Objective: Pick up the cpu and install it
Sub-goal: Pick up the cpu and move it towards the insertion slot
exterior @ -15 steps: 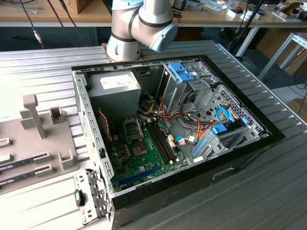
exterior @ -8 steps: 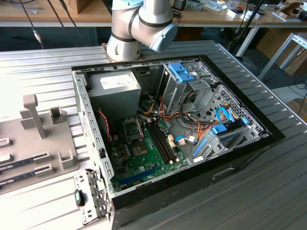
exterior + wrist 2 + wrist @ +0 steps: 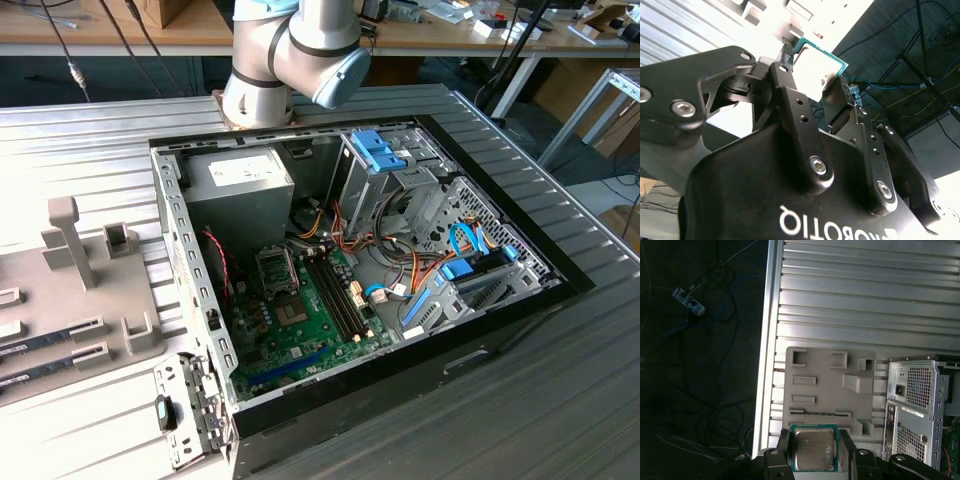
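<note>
Right, I count one cpu [image 3: 814, 449] and it's up in the gripper [image 3: 814, 451], pinched by two opposite edges between the two black fingers [image 3: 846, 450]. So the pincer is closed on the chip. It's a thin flat square with a dull silvery metal top and a teal-green rim running round it. There's faint marking on the lid, but I can't make it out.

In the second wrist view I get the same cpu [image 3: 817, 67] from behind the gripper [image 3: 812, 75]. Its matt black body carries white lettering and several hex-head screws.

Looking past the chip in the first wrist view, it hangs over the near edge of one pale grey tray [image 3: 830, 390]. That's a smooth moulded slab with several rectangular recesses and raised blocks. The tray lies on the ribbed, shiny metal table [image 3: 865, 290]. Loose cables [image 3: 690, 315] trail over the dark floor beside it.

In the exterior view I have one arm [image 3: 290, 50], grey with a pale blue cap, standing behind one open computer case [image 3: 500, 330]. Inside there's one grey power supply [image 3: 245, 190], boxy, with a white label I can't read. Next to it is one green motherboard [image 3: 310, 325] with one silvery metal rectangular socket frame [image 3: 277, 268] on it. The grey tray sits on the exterior view's left, just beside the case.
</note>
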`<act>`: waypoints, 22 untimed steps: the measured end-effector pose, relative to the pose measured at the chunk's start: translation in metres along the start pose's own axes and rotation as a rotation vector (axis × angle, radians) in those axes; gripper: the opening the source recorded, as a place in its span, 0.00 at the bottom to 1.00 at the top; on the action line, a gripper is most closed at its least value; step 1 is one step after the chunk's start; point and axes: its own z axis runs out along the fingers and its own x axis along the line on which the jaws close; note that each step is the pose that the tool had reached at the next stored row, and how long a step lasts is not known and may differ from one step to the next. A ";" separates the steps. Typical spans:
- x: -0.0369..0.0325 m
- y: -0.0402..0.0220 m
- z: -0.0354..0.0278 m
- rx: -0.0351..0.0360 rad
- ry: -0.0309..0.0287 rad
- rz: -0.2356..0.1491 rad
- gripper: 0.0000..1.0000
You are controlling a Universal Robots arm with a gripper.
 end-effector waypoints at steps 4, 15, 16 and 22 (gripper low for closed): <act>0.0000 0.0000 -0.0009 -0.0002 -0.0002 0.000 0.47; -0.0127 -0.0013 0.0001 -0.0001 0.0008 0.000 0.47; -0.0145 -0.0014 0.0001 -0.0001 0.0010 0.000 0.47; -0.0307 -0.0026 0.0006 -0.0002 0.0018 0.000 0.47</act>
